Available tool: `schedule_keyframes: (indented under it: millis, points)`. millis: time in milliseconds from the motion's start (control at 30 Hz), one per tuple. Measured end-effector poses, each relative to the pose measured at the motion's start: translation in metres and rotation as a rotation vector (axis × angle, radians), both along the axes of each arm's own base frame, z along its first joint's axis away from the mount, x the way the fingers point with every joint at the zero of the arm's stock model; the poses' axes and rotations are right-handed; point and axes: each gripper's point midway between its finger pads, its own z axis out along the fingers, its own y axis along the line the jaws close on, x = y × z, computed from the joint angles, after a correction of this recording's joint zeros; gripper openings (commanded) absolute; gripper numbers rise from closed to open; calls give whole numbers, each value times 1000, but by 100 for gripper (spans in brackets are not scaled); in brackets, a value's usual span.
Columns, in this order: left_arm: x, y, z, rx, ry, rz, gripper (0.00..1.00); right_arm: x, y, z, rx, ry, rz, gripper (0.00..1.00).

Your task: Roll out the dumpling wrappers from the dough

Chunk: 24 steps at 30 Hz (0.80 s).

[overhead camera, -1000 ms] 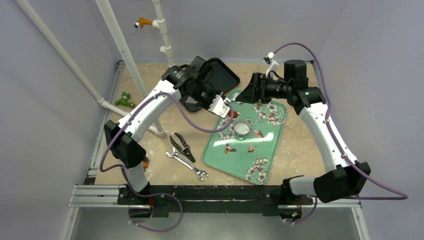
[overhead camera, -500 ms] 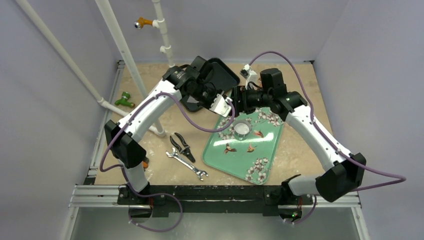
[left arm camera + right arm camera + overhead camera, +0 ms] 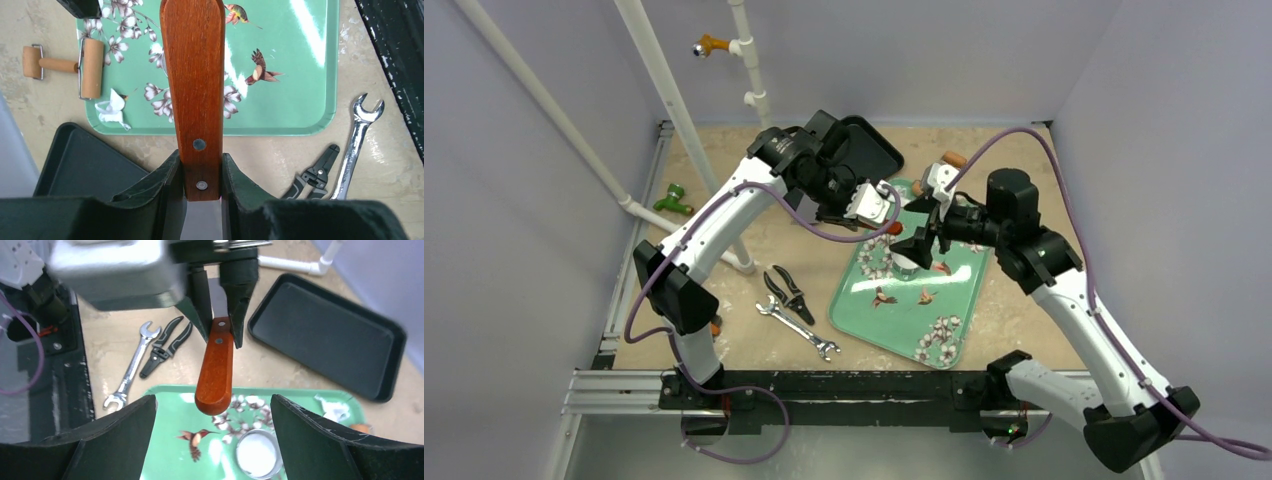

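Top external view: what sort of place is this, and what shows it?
Probably a walled robot test cell staged for dough work: two arms at a table, a floral green tray, a rolling pin, plus a wrench and pliers.

A mint-green tray (image 3: 902, 322) printed with blossoms and hummingbirds lies on the sandy tabletop (image 3: 1016, 308), with a black tray (image 3: 876, 150) just off its corner at eleven o'clock. At its nine o'clock, black pliers (image 3: 787, 292) and a silver wrench (image 3: 797, 327) lie side by side. Farther off at ten o'clock, a small green valve (image 3: 672, 199) sits beside a white pipe (image 3: 636, 207).
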Motion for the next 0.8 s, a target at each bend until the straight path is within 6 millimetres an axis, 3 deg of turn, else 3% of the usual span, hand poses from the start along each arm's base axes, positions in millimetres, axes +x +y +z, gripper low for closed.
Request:
schedule_keyframes:
  millis: [100,200,333,567,800]
  points:
    - [-2,1,-1,3,26,22,0,-1,3,1,-2,-102,52,74]
    - [-3,0,0,1,44,39,0,11,10,0,-8,-146,71,68]
    - [-4,-1,0,-2,62,56,0,23,17,-9,-15,-154,78,67]
    - [-5,-5,2,-16,70,63,0,23,27,-9,-6,-192,98,62]
    - [-5,-8,4,-27,66,60,0,29,30,-21,-26,-194,78,47]
